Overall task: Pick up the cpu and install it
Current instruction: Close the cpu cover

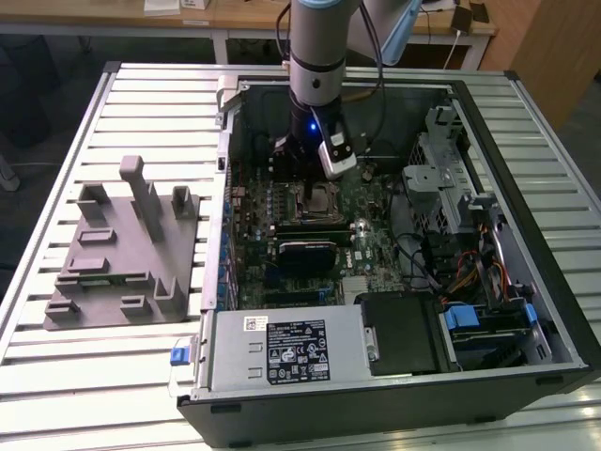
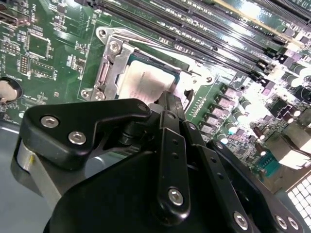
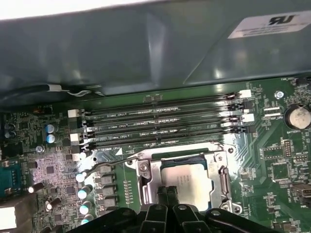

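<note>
Within the socket frame [image 3: 144,171], cpu [image 3: 189,175] under closed tool [image 3: 167,191]

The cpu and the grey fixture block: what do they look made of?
The cpu: metal top, pale silver, brushed-looking, catching a soft sheen. The fixture block: likely plastic, matte uniform grey with no shine; possibly printed, cannot confirm.

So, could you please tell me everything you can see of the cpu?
The cpu is a flat square chip with a pale silver metal top, lying level inside the motherboard socket, ringed by its metal frame. The gripper, fingers shut together, hangs over one edge of it; whether they touch it cannot be told.
</note>
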